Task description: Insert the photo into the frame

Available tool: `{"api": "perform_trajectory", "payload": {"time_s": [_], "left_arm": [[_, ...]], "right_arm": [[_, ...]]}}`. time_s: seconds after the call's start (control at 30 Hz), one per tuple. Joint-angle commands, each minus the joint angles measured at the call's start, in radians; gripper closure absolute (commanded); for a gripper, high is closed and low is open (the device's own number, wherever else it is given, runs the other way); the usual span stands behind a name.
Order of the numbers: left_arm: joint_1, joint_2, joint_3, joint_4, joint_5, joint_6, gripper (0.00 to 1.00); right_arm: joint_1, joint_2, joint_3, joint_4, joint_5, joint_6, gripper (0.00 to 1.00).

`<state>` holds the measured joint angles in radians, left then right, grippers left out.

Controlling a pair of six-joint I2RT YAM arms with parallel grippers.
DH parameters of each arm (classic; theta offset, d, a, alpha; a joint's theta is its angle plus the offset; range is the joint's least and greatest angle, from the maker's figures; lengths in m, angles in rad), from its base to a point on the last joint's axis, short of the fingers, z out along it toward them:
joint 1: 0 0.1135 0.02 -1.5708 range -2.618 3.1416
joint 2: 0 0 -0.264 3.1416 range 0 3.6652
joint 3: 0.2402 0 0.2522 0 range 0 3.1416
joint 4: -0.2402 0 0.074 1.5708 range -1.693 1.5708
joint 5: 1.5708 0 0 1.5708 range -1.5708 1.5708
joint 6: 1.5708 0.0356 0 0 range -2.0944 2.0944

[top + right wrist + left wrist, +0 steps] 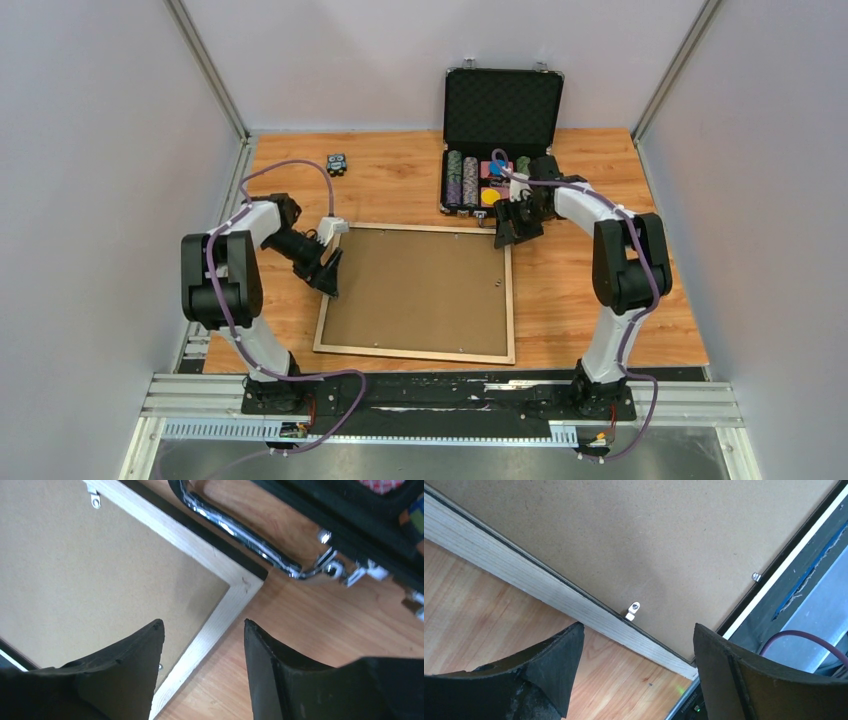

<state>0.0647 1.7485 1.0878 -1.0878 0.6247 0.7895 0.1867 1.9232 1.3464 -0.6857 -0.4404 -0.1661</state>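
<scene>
The big wooden picture frame [415, 353] with thin, light rails lies flat on the orange-brown wooden table [560, 320], just past the two arm bases. A flat brown hardboard panel [420, 290] fills the inside of the frame. A small silver metal tab [633, 611] sits on the panel by the frame's left rail. The left gripper [328, 272] is at the frame's left rail, with the near left corner in view of its own camera. Its two black fingers [559, 650] are wide apart with nothing between them. The right gripper [518, 236] is at the frame's far right corner. Its fingers are apart too, on each side of that corner, and they hold nothing. Just past the frame's far rail stands an open black case [500, 110] with rows of round chips [462, 180], and its shiny metal handle [235, 532] is near the frame's far right corner. Past the frame's far left corner is a small dark thing [337, 163], too small to tell.
</scene>
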Motion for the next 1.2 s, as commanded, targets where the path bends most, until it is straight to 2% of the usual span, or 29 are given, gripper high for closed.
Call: {"api": "perform_trajectory", "payload": {"time_s": [0.0,0.2,0.37,0.77,1.17], "left_arm": [[-0.008,-0.087,-0.016,0.09,0.004,-0.079,0.1],[-0.006,-0.19,-0.03,0.253,-0.12,-0.23,0.03],[-0.007,-0.247,-0.037,0.334,-0.199,-0.302,0.03],[-0.007,-0.251,-0.072,0.372,-0.21,-0.332,0.03],[-0.006,-0.25,-0.097,0.397,-0.216,-0.354,0.04]], "right_arm": [[0.003,-0.115,-0.061,0.014,0.065,-0.001,0.41],[0.005,-0.227,-0.171,0.015,0.05,0.007,0.4],[0.024,-0.268,-0.253,0.035,0.034,0.014,0.39],[0.092,-0.241,-0.291,0.069,0.038,0.034,0.42],[0.143,-0.214,-0.302,0.075,0.107,0.036,0.45]]}}
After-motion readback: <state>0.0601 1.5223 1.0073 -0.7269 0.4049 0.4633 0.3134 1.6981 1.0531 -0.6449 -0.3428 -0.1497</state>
